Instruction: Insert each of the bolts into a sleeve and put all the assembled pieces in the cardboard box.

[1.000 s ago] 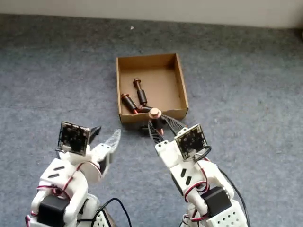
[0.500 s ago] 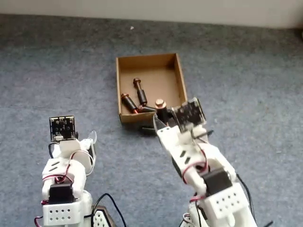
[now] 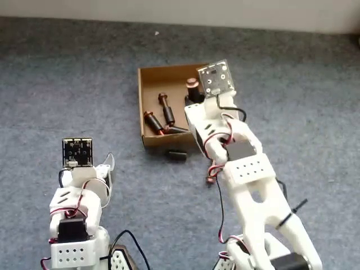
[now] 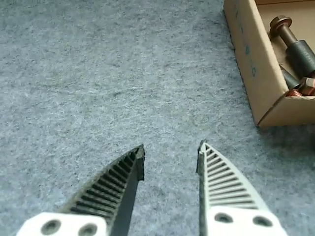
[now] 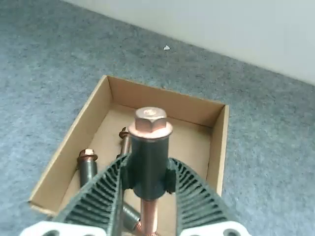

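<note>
Since a second ago, we are seeing our right arm (image 3: 247, 169) stretching forward. The piece it was holding just in front of the box's near wall is now hanging over the box interior, toward its right side. Our left arm (image 3: 73, 208) is sitting drawn back from where it was a second ago, and it is keeping the pose it had half a second ago.

We are gripping with the right end effector (image 5: 147, 172), whose fingers are pressing on both sides of a dark sleeve (image 5: 147, 160), closed as far as it allows. A copper bolt (image 5: 150, 122) is passing through that sleeve and standing upright, with its head above and its shank showing below. We are holding this piece over the cardboard box (image 3: 140, 101).

Assembled pieces (image 3: 167, 111), at least two, are lying on the box floor in its near left part. A loose sleeve (image 3: 176, 154) is lying on the grey bench (image 3: 67, 84), just outside the near wall.

Our left end effector (image 4: 171, 153) is hovering over bare bench, short of the box and to its left. Its fingers are spread well apart with nothing between them.
</note>
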`<state>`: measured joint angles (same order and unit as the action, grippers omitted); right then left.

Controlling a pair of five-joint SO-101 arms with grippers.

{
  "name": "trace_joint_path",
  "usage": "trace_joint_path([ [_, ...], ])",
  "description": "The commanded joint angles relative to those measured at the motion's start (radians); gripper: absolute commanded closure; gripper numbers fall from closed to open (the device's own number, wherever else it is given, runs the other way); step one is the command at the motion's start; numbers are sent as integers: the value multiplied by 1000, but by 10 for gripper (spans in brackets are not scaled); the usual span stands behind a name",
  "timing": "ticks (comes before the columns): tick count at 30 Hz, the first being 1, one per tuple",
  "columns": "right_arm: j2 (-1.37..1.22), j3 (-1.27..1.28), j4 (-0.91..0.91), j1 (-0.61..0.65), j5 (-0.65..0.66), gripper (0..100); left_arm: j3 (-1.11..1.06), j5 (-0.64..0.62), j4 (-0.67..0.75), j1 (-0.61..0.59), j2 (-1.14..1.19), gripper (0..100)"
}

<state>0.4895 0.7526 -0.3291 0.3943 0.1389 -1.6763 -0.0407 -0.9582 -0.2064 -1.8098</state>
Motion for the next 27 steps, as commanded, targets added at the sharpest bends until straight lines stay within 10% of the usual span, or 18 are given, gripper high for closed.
trace_joint_path([
  [1,-64,-77,148,-10,-5,995,-19,17,18,-7,-4,808],
  [11,-366,-84,349,-15,-5,995,-19,17,18,-7,-4,808],
  [27,-493,-199,107,-13,-6,821,-19,18,18,-7,-4,808],
])
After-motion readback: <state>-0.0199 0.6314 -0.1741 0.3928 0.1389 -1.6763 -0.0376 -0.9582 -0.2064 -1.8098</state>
